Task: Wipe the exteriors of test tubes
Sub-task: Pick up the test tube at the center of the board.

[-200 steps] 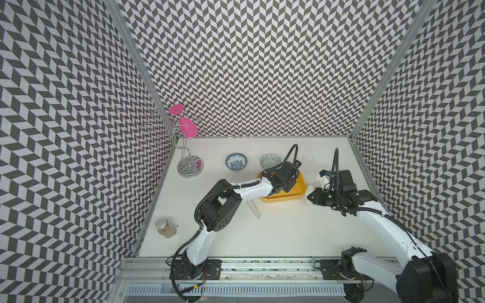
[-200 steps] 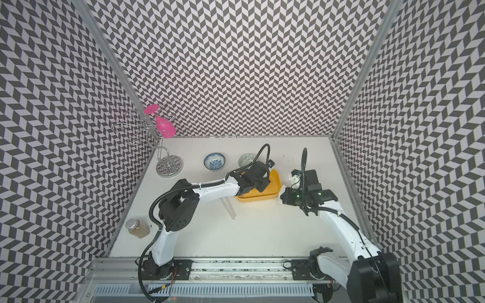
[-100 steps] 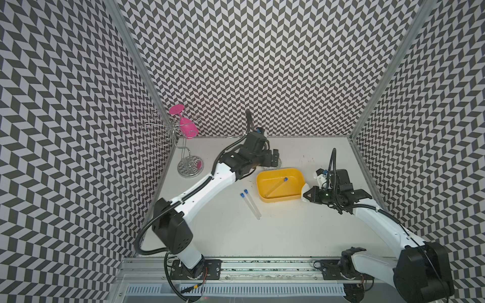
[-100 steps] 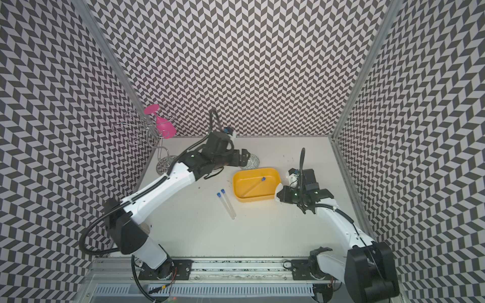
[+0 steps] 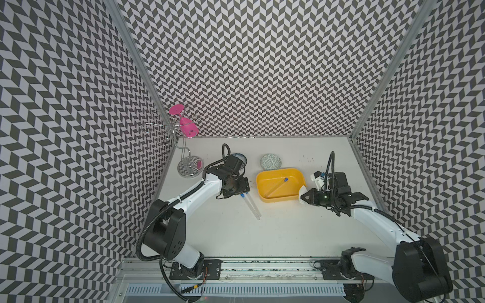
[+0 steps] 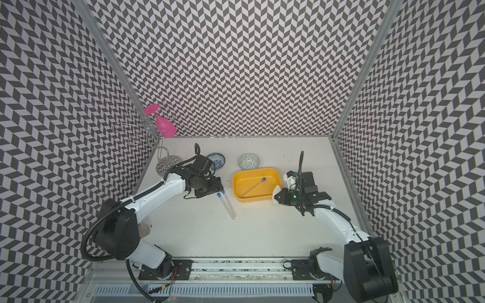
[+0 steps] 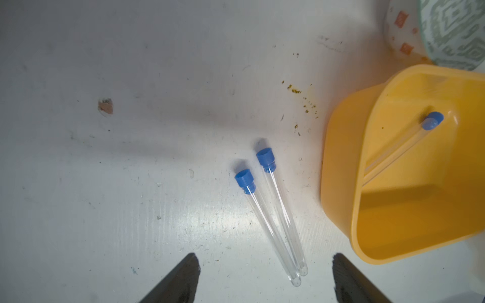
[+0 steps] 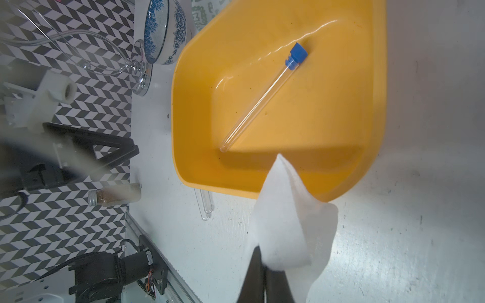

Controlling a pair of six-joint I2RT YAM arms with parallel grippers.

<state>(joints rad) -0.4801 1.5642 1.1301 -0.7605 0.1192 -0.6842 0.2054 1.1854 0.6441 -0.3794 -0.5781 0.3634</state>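
two test tubes (image 5: 250, 206) lie flat on the white tabletop (image 5: 288, 230). they are long, thin and clear. each has a small blue cap at its far end. they lie side by side, with the round ends close together and the caps a little apart.

just to the right of them sits a yellow tub (image 5: 278, 200). a third test tube (image 5: 275, 187) lies slanted on the bottom of the tub. it looks the same as the others, and its blue cap points to the far right corner.

the left hand (image 7: 265, 265) is over the pair on the tabletop, above the cap ends in both top views. its two dark fingers (image 7: 189, 272) are spread wide apart. it holds nothing. in the left wrist view the round ends of the tubes show between the fingers. i cannot tell if the hand touches them.

the right hand (image 8: 262, 265) is by the tub's near right corner. it is pinched tight on a white tissue (image 8: 286, 223). the tissue's tip reaches the tub's rim.

behind the tub are a green bowl (image 5: 271, 161) and a blue bowl (image 6: 217, 160).
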